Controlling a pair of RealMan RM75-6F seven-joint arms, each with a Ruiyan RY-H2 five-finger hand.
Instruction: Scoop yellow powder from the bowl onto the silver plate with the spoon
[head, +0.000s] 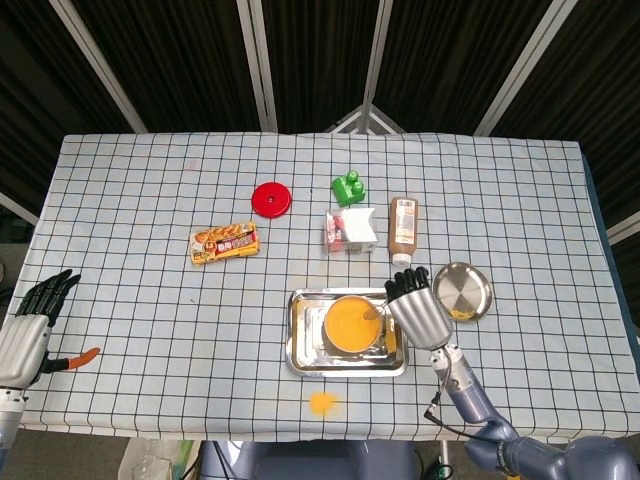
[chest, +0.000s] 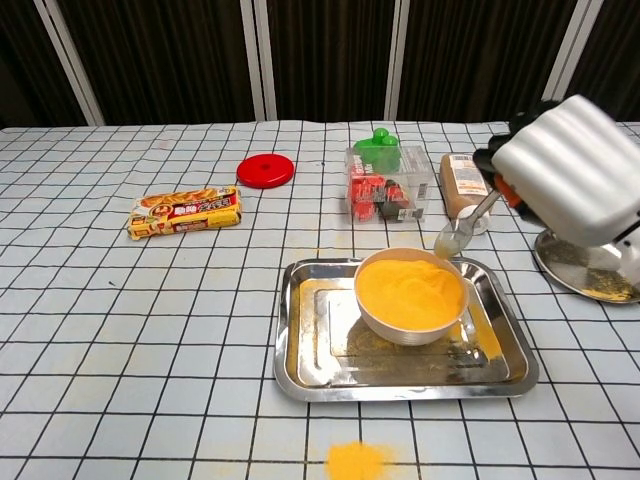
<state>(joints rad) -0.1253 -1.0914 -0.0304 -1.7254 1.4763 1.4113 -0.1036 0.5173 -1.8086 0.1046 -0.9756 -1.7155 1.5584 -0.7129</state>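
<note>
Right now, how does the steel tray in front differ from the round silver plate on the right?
The tray is rectangular with raised walls; the plate is round and shallow. The tray holds the bowl of yellow powder; the plate carries only a thin scatter of powder. The tray sits centre front, the plate off to the right behind the right hand, which holds the spoon between them. Both are shiny metal dusted with yellow.
</note>
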